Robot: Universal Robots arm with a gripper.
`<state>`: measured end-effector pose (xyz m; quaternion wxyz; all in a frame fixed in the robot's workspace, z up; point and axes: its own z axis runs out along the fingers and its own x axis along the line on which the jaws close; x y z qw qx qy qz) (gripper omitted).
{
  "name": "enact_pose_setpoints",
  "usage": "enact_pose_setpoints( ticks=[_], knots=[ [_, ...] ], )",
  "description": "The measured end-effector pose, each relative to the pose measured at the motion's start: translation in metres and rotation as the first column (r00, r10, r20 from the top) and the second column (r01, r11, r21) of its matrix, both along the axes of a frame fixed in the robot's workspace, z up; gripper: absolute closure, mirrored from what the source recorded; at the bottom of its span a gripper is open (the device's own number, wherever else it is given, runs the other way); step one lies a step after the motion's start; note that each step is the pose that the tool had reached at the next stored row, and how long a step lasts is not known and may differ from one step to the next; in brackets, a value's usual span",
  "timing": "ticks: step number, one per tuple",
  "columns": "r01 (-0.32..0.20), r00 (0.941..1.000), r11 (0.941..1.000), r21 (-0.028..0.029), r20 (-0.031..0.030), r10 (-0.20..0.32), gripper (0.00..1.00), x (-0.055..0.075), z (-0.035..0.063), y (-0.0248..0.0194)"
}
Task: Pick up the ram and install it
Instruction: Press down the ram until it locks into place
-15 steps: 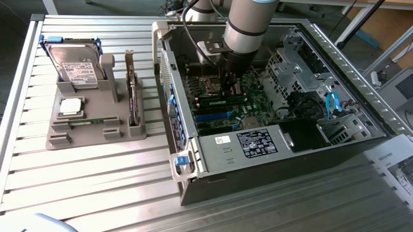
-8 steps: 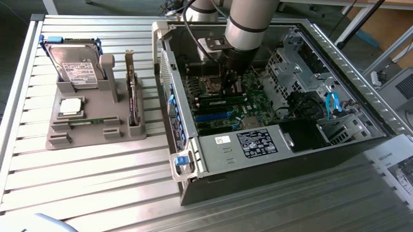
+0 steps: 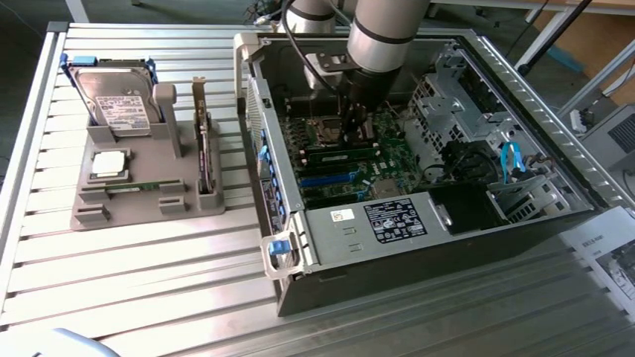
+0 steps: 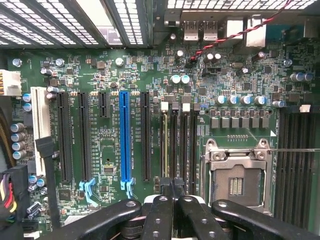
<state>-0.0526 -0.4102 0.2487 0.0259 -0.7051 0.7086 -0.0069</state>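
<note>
Fingers down inside the PC case, over the motherboard's RAM slots.
Fingers were pinched shut, tips right above the slots beside the empty CPU socket. One RAM stick stood seated in a slot just ahead of the tips; another lay in the grey holder on the table.

One open black computer case lies on the slatted metal table, with one grey plastic parts stand at its 9 o'clock. That stand carries one silver hard drive, one square silver processor chip, one dark expansion card and one thin green ram stick. The green motherboard has one blue slot and one empty processor socket.
</note>
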Motion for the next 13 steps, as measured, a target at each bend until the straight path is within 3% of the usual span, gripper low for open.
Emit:
enact_pose_setpoints(
  ticks=[13],
  knots=[
    [0.0,1.0,1.0,-0.0002,0.0001,0.0,0.9,-0.0042,0.0022,-0.0001]
  ],
)
